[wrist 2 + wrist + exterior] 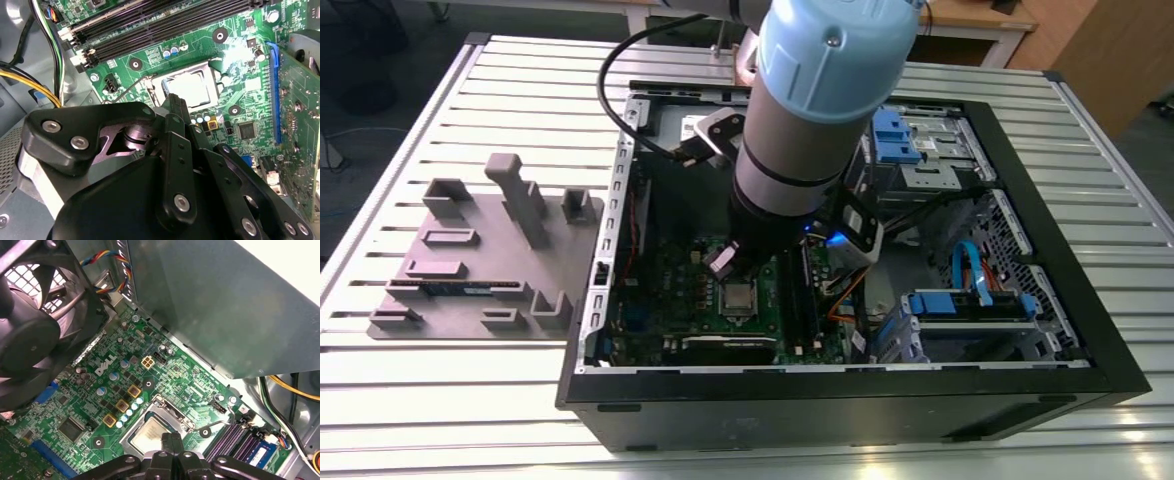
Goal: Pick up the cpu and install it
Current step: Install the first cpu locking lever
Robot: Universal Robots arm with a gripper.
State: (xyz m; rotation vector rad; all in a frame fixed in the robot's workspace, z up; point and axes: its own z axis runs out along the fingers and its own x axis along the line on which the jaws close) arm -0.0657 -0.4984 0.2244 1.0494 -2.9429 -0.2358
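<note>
The gripper, fingers pressed together, hangs just over the cpu, at 6 o'clock from the arm in the exterior view.

Silver square cpu flat in socket, seemingly seated.

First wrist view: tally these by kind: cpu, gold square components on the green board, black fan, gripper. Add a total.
cpu: 1
gold square components: 3
black fan: 1
gripper: 1
Total: 6
</note>
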